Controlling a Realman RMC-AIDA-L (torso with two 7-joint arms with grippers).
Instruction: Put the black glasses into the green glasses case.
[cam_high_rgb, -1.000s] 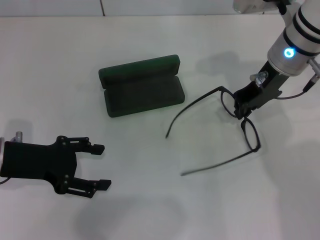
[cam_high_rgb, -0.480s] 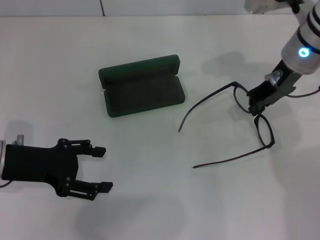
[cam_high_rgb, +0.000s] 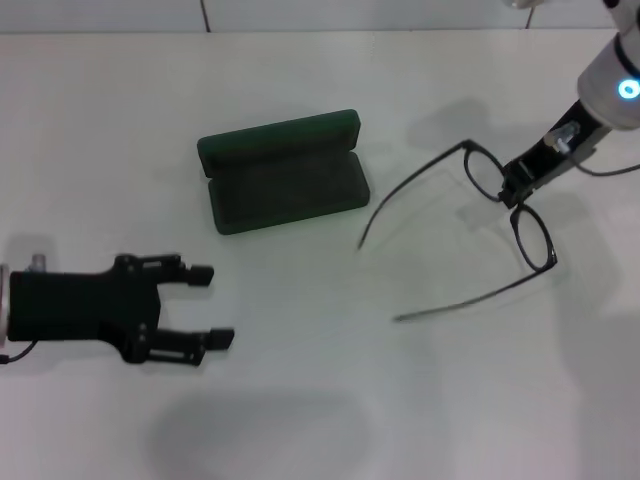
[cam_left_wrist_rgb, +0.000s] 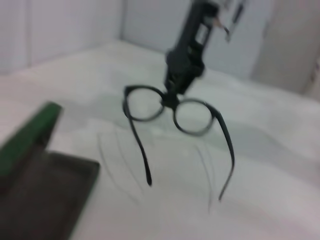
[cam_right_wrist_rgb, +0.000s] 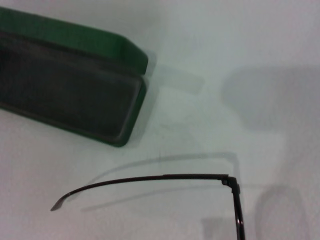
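Nearest the robot, well short of the green glasses case (cam_high_rgb: 283, 171) and off to its left, the left gripper (cam_high_rgb: 200, 305) rests low over the white table (cam_high_rgb: 320, 400), fingers spread and empty. The case sits open, its lid tipped back and the dark lining bare. To the right of the case, apart from it, the black glasses (cam_high_rgb: 510, 205) hang clear of the table, temple arms unfolded and trailing toward the case. The right gripper (cam_high_rgb: 516, 185) pinches them at the bridge between the lenses. They look light and thin, likely springy and easily bent; the bridge seems the firmest hold, with the long arms liable to snag the case rim.
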